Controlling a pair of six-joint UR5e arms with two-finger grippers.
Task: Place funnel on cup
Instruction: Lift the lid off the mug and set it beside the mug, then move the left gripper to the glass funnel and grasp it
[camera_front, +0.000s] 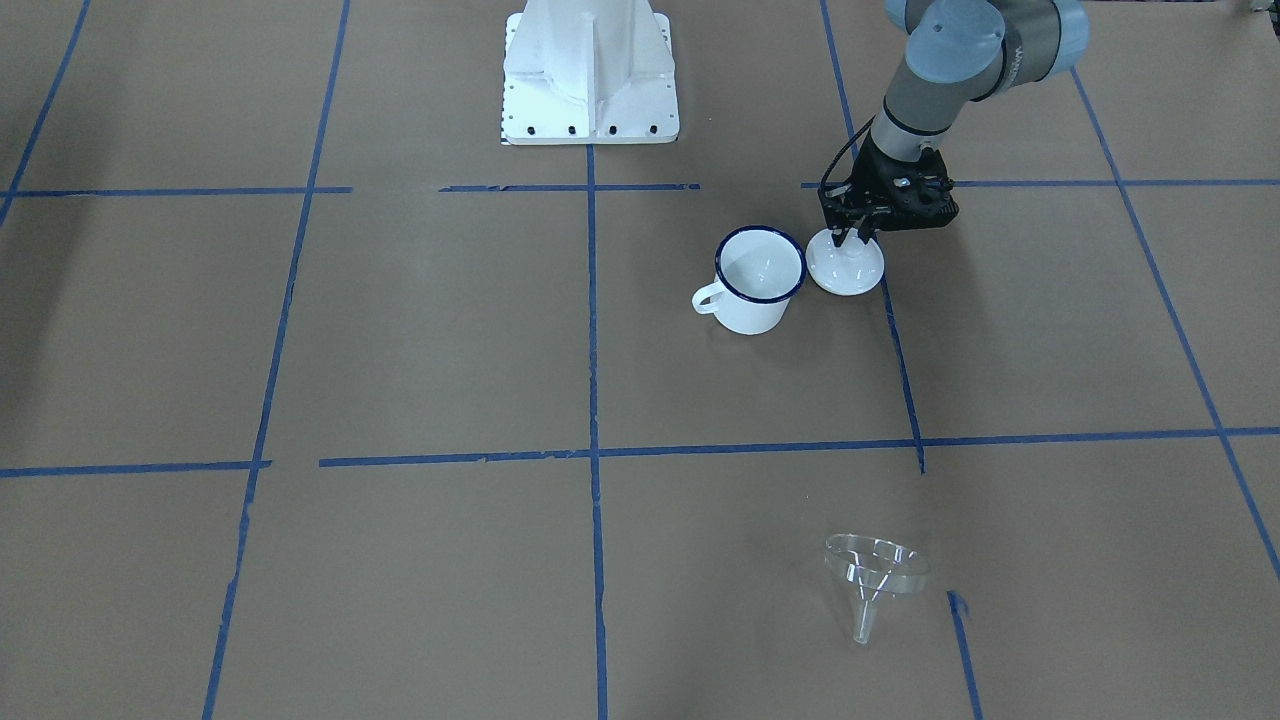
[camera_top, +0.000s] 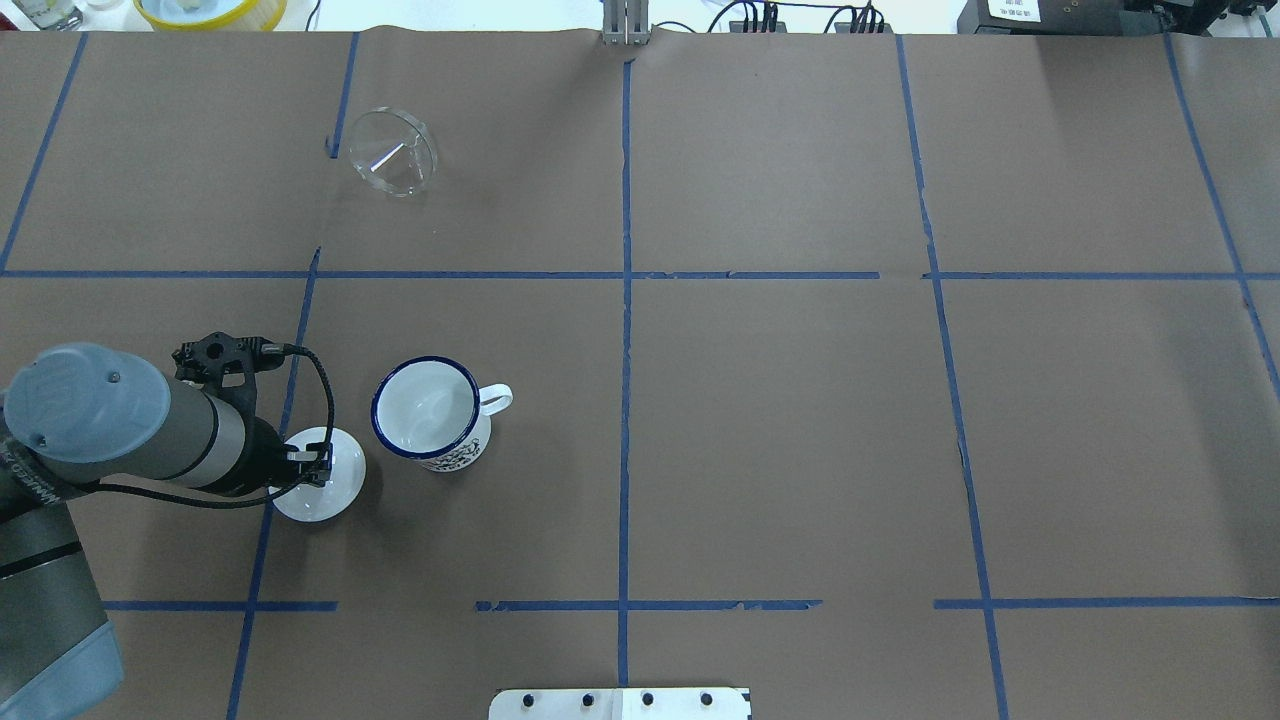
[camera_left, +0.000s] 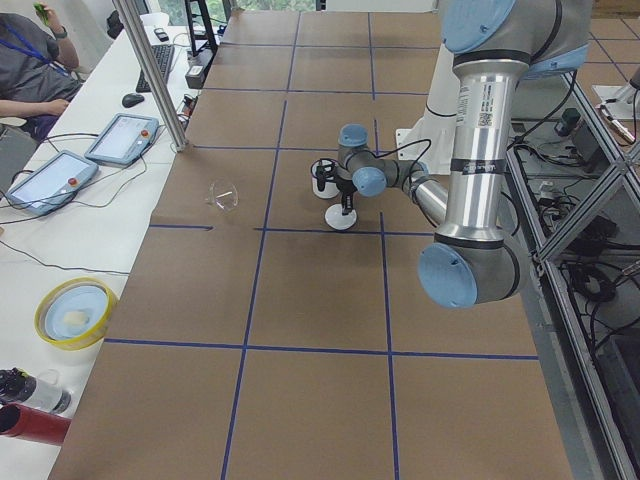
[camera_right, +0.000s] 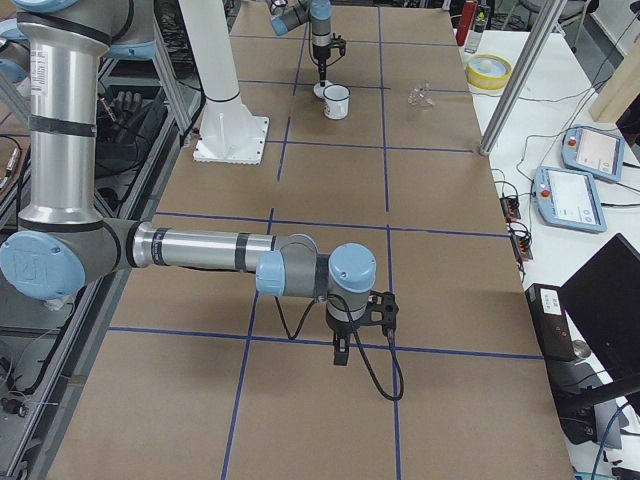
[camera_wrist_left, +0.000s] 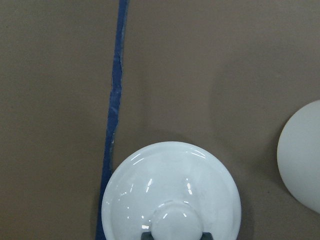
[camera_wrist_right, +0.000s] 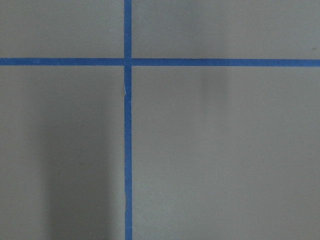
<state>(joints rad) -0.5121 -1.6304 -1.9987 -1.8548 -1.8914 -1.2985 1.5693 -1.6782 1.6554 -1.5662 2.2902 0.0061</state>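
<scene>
The clear funnel (camera_front: 875, 570) lies on its side on the brown table, far from the robot; it also shows in the overhead view (camera_top: 393, 152). The white cup (camera_front: 760, 280) with a dark blue rim stands upright and empty (camera_top: 430, 415). My left gripper (camera_front: 852, 237) reaches down onto a round white knobbed lid (camera_front: 850, 272) that rests on the table right beside the cup. In the left wrist view its fingers sit against both sides of the lid's knob (camera_wrist_left: 176, 225). My right gripper (camera_right: 340, 355) hangs over bare table far from these things; I cannot tell whether it is open or shut.
The robot's white base (camera_front: 590, 70) stands at the table's robot-side edge. Blue tape lines (camera_top: 625, 300) divide the brown paper into squares. A yellow bowl (camera_top: 210, 10) and tablets (camera_left: 120, 140) lie beyond the far edge.
</scene>
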